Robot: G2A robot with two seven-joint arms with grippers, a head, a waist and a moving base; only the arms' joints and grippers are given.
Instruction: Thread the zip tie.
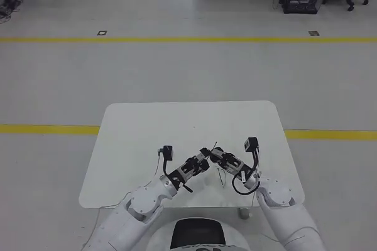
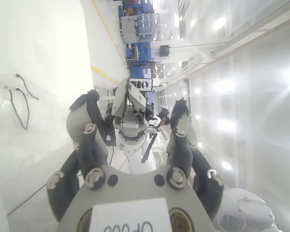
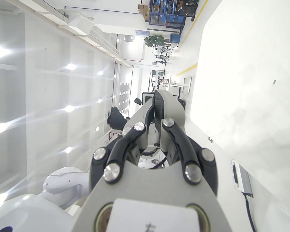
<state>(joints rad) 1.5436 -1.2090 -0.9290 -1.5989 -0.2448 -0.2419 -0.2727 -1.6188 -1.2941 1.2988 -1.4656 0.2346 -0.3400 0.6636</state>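
My right gripper (image 1: 213, 152) hovers over the front middle of the white table (image 1: 188, 125), shut on a thin black zip tie (image 1: 215, 145) whose free end pokes out past the fingertips. In the right wrist view the closed fingers (image 3: 159, 107) pinch the tie (image 3: 151, 83). My left gripper (image 1: 203, 160) faces it, tip to tip, and is open with nothing between its black fingers (image 2: 91, 102). In the left wrist view the right gripper (image 2: 125, 92) sits in that gap, a little farther off, with the tie (image 2: 128, 90) lying along its fingers.
Spare black zip ties (image 2: 21, 102) lie on the table under what looks like clear film, close beside the grippers; the top view shows them as a thin loop (image 1: 222, 177). The table's front edge is close below both arms.
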